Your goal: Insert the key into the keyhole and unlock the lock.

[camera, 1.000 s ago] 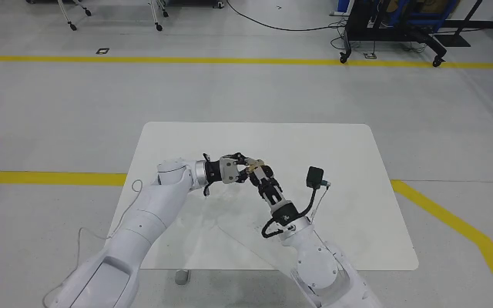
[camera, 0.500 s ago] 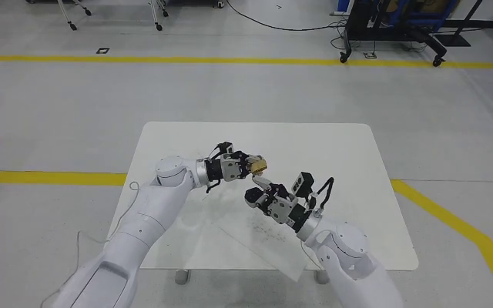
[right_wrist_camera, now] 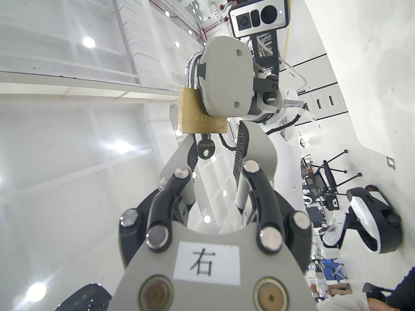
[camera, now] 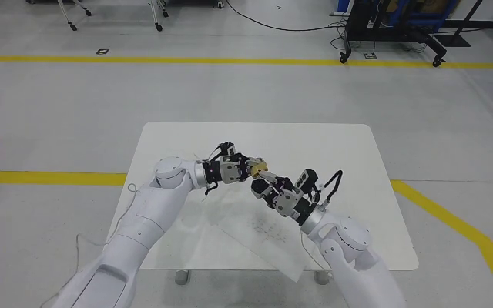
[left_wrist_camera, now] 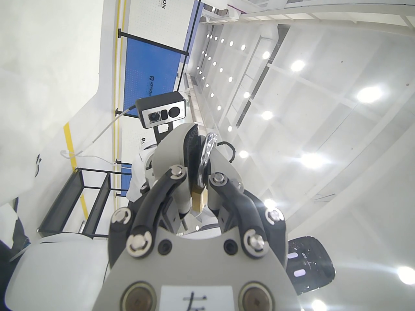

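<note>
Left hand (camera: 249,166) grips brass padlock (right_wrist_camera: 201,114); dark-headed key (right_wrist_camera: 205,148) inserted; right hand (right_wrist_camera: 217,142) apparently open.

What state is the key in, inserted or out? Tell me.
Inserted. The key sits with its head tight against the bottom of the lock, no blade visible between them.

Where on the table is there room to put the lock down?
The table is bare along its far edge and on its right side, past the right arm. The middle is crowded: there the left gripper holds the lock, with the right gripper close by it.
</note>
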{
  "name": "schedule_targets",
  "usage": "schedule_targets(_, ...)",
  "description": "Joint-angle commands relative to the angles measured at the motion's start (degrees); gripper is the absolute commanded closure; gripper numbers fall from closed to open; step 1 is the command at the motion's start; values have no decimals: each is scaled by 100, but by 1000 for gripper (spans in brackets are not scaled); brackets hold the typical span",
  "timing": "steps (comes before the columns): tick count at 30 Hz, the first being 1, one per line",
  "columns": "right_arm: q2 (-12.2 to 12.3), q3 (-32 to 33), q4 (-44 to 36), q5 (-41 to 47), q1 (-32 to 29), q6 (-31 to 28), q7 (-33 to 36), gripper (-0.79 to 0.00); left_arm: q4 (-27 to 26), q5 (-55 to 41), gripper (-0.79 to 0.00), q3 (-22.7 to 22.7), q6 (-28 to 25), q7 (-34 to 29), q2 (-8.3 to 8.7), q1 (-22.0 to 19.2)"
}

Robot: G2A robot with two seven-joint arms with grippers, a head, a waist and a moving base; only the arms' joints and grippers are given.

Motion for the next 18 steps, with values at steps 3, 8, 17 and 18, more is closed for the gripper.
schedule_targets(3, 8, 19, -7, 45, -24, -33, -43, 0, -7, 18, 0, -3, 14, -23, -3, 2)
schedule_targets(8, 6, 15, 24, 278, -44, -42, -85, 0, -23, 42, 0, -12, -31, -39, -7, 4)
schedule_targets(17, -38, -59, 251, 1197, 78, 173, -250, 0, -78, -40, 0, -141, -268, 2, -4, 58)
schedule_targets(18, -37, -74, 262, 1191, 90, 172, -247, 0, -87, 1, 0, -135, -281, 5, -3, 56)
